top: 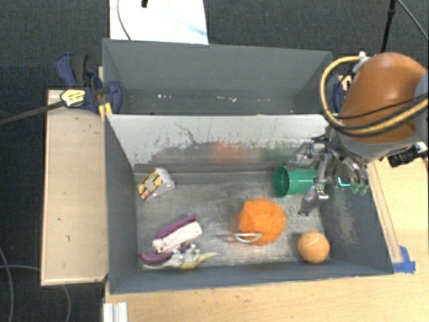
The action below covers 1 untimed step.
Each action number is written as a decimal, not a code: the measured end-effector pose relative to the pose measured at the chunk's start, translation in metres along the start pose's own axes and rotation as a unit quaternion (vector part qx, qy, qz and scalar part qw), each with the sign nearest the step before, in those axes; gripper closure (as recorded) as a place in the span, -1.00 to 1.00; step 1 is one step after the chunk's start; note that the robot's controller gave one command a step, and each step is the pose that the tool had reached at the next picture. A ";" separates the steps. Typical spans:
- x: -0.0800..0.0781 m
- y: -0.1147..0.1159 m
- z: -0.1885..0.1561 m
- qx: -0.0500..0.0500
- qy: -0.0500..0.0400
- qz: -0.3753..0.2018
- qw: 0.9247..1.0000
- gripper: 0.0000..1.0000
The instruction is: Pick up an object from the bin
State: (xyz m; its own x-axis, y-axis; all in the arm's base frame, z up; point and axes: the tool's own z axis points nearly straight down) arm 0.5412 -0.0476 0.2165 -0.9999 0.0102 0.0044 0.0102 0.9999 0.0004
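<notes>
End effector [316,192] hangs low at the far right of the grey bin [201,79], right beside a green cup [292,180] lying on its side. Whether it is open or closed cannot be told. An orange fluffy ball [263,221] sits nearer, with a small orange ball [313,247] near right.
</notes>
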 end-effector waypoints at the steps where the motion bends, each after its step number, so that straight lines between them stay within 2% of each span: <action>1: -0.002 0.000 -0.004 0.000 -0.004 -0.001 1.000 -1.00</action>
State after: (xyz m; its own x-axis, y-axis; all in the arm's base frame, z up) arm 0.5428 -0.0474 0.2206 -1.0000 0.0086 -0.0039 0.0086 1.0000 -0.0003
